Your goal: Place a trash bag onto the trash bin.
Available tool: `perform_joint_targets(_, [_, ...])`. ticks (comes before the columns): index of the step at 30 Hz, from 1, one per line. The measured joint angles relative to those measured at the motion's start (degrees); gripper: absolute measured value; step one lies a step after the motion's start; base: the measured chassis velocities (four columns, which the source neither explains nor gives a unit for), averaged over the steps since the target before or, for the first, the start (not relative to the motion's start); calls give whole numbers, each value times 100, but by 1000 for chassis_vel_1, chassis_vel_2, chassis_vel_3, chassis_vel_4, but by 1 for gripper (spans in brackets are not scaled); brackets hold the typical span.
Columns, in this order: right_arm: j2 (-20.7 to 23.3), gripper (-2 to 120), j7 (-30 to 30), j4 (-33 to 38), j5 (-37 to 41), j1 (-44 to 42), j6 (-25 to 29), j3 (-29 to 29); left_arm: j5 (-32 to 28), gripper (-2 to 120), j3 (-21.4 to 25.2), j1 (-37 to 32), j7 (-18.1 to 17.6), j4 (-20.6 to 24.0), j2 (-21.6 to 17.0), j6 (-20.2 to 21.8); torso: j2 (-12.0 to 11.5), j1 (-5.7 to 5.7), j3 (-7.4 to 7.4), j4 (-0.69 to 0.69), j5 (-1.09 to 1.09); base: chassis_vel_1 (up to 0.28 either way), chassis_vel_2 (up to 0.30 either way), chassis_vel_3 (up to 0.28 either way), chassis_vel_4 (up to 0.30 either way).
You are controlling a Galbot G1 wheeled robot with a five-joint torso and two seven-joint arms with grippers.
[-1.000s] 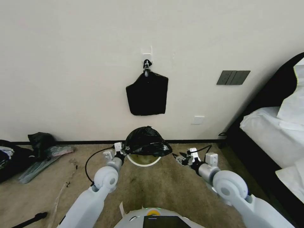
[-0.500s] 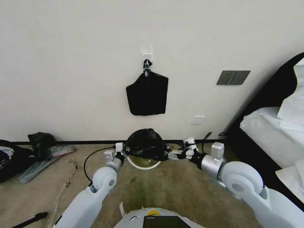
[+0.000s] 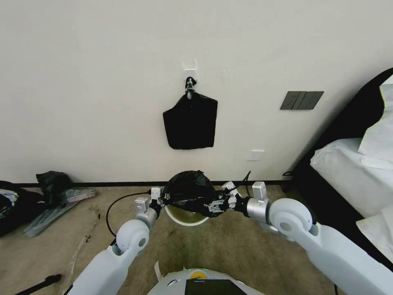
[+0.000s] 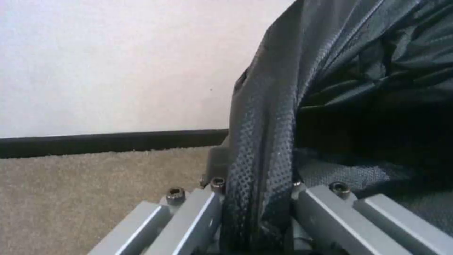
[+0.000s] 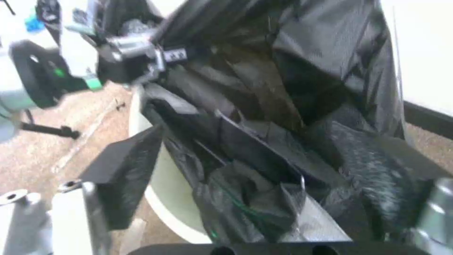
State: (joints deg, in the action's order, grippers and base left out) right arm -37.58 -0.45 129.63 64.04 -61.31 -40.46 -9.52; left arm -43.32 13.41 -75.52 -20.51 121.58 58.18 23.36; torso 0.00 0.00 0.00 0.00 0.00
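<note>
trash bag (image 3: 189,189): a black, glossy, wrinkled bag held up over the trash bin (image 3: 186,216), between the two grippers, in front of the wall's dark baseboard.
bag's axis: widest from the robot's left to its right, spanning one gripper to the other; the closed end hangs down toward the bin and the open mouth faces up toward the robot, its far edge raised by the wall.
bin: cream-white and round, standing on the carpet under the bag; only the near arc of its rim and a bit of the inside show below the film.
left gripper (image 3: 162,196): at the bag's left edge, just above the bin's left rim; in the left wrist view its grey fingers (image 4: 198,216) are clamped together on a bunched fold of the film.
right gripper (image 3: 214,205): at the bag's right lower edge, by the bin's right rim; in the right wrist view the black pads (image 5: 125,170) stand apart with loose film lying between them, not pinched.
change from a second ago: the right gripper was well off to the right of the bag, apart from it; half a second ago it reached the bag's edge, and now it is pushed into the film. the bag's right side was flared out wide and is now drawn in rounder. the left gripper has stayed at its spot.
background: a flat black pack (image 3: 190,121) hangs on a wall hook above the bin.
</note>
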Motion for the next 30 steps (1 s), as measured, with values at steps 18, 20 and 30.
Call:
perform_joint_targets(18, [252, 17, 8, -115, -106, 127, -1, 283, -57, 3, -62, -25, -103, 72, 72, 3, 0, 0, 0, 0, 0, 0, 0, 0, 0])
perform_joint_targets(20, [280, 7, 13, -65, -115, 108, -1, 267, -124, 3, -65, -13, -162, 69, 74, 20, 0, 0, 0, 0, 0, 0, 0, 0, 0])
perform_joint_targets(30, [301, 0, 31, 112, -235, -144, 4, 48, -487, 3, -62, 142, -384, 70, 80, 145, 0, 0, 0, 0, 0, 0, 0, 0, 0])
